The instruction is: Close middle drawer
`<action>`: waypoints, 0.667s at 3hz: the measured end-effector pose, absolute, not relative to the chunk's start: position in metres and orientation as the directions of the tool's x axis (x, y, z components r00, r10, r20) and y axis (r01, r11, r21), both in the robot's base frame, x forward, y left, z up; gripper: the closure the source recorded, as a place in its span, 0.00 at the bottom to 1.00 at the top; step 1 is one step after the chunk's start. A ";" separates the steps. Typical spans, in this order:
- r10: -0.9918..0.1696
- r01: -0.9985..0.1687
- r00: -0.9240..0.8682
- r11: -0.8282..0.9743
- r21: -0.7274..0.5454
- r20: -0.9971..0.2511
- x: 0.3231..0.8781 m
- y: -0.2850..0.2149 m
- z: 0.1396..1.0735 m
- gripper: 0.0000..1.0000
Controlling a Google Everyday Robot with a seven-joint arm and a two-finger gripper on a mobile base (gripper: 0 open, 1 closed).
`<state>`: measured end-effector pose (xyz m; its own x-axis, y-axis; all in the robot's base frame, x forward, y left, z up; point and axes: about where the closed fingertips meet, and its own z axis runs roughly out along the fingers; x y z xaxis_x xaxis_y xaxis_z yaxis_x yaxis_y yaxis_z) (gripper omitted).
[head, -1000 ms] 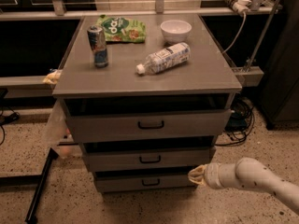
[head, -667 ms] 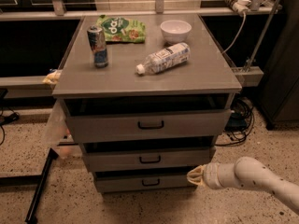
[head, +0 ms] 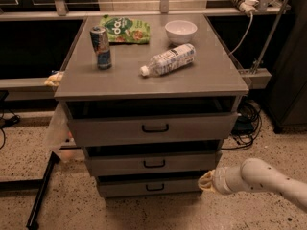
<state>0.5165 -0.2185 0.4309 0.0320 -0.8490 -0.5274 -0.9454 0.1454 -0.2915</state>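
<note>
The middle drawer [head: 120,166] is a wide grey drawer with a low front and a small dark loop handle [head: 154,164]. It stands pulled out a little, with a dark gap above its front. The top drawer [head: 110,130] and the bottom drawer [head: 124,188] also stand slightly out. My gripper [head: 207,181] is at the end of the white arm [head: 259,176], low at the cabinet's right front corner. It sits beside the right end of the bottom drawer's front, just below the middle drawer's right end.
On the cabinet top [head: 211,75] are a soda can [head: 101,47], a green snack bag [head: 125,30], a white bowl [head: 181,31] and a plastic bottle [head: 169,60] lying on its side. Cables [head: 244,121] lie to the right, and a black pole [head: 42,190] leans at the lower left.
Hardly anything. My gripper stays low at the cabinet's right front corner, shifted at most slightly. The drawers have not moved.
</note>
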 end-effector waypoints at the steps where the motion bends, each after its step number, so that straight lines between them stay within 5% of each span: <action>1: -0.945 -0.962 -0.018 0.106 -0.252 -0.327 0.505 -0.269 0.445 1.00; 2: -0.952 -0.958 -0.083 0.157 -0.240 -0.293 0.502 -0.294 0.447 0.81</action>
